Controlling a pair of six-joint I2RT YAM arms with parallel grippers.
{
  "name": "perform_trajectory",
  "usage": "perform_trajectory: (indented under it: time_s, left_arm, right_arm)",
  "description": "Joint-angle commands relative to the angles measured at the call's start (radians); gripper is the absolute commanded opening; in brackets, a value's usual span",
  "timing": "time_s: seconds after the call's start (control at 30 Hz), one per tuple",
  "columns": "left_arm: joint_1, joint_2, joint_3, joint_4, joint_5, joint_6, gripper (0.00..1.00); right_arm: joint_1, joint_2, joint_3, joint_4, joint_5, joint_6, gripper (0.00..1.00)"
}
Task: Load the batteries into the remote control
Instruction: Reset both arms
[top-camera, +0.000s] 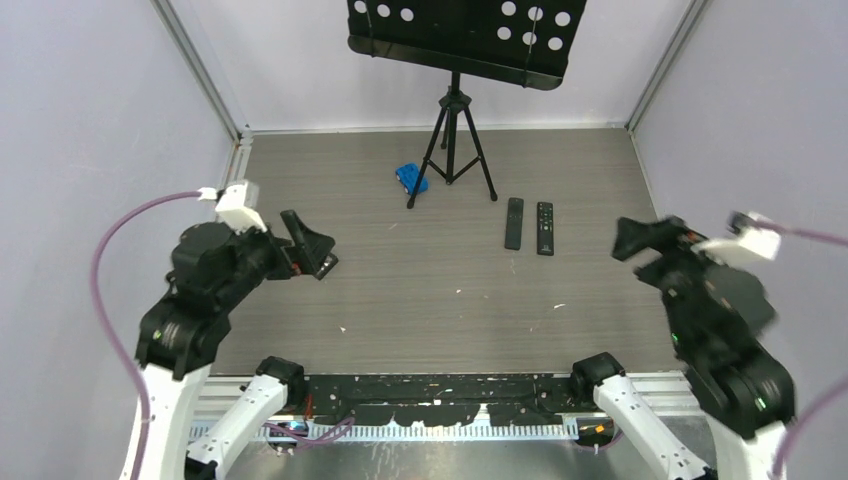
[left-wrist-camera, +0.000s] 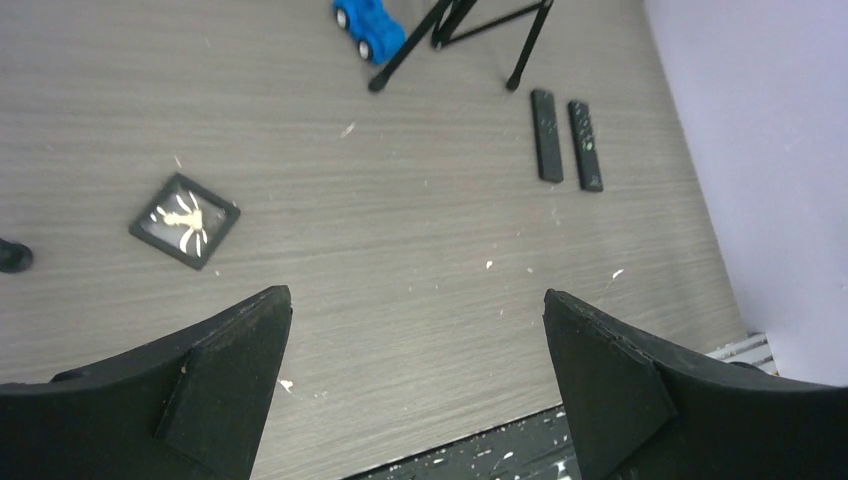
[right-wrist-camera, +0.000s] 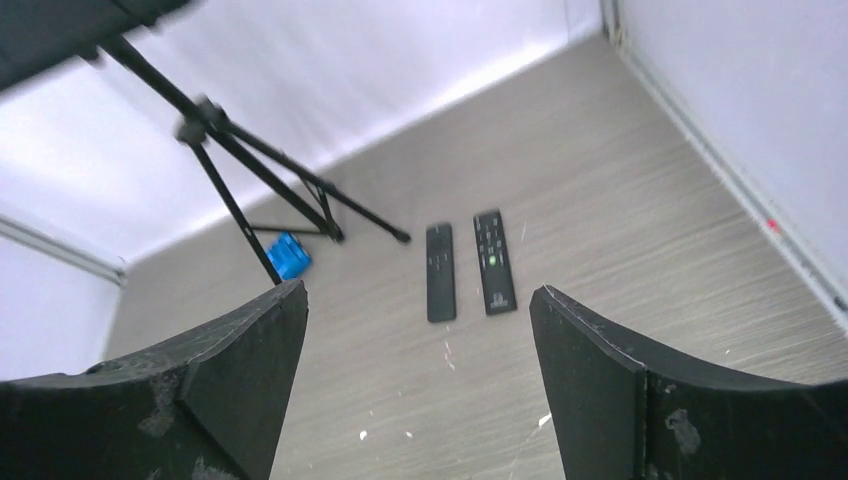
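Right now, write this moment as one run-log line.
left claw open | right claw open | remote control on table, ungrasped | batteries unseen

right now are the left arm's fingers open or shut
Open: the left wrist view shows its fingers wide apart, the table showing between them, nothing held.

One plain remote control (top-camera: 513, 223), one buttoned remote (top-camera: 545, 228), one blue toy car (top-camera: 411, 178), one tripod music stand (top-camera: 450, 45), one square black tile (left-wrist-camera: 185, 222)

A blue toy car (top-camera: 411, 178) sits beside a leg of the tripod stand (top-camera: 455, 100), with a buttoned black remote (top-camera: 545, 228) further right.
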Motion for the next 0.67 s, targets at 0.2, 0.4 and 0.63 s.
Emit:
perform_trajectory:
  time_s: [0.2,0.4,0.63]
  left_arm:
    - [-0.002,-0.091,0.238,-0.224,-0.115,0.148,1.00]
    - [-0.002,-0.117,0.310,-0.263,-0.169,0.175,1.00]
    - [-0.002,-0.142,0.305,-0.250,-0.188,0.156,1.00]
  right_arm:
    - [0.001,-0.254,0.143,-0.131,0.165,-0.047,0.88]
    - [0.002,-0.287,0.182,-0.139,0.188,-0.023,0.89]
    - [0.002,-0.282,0.200,-0.135,0.191,-0.010,0.90]
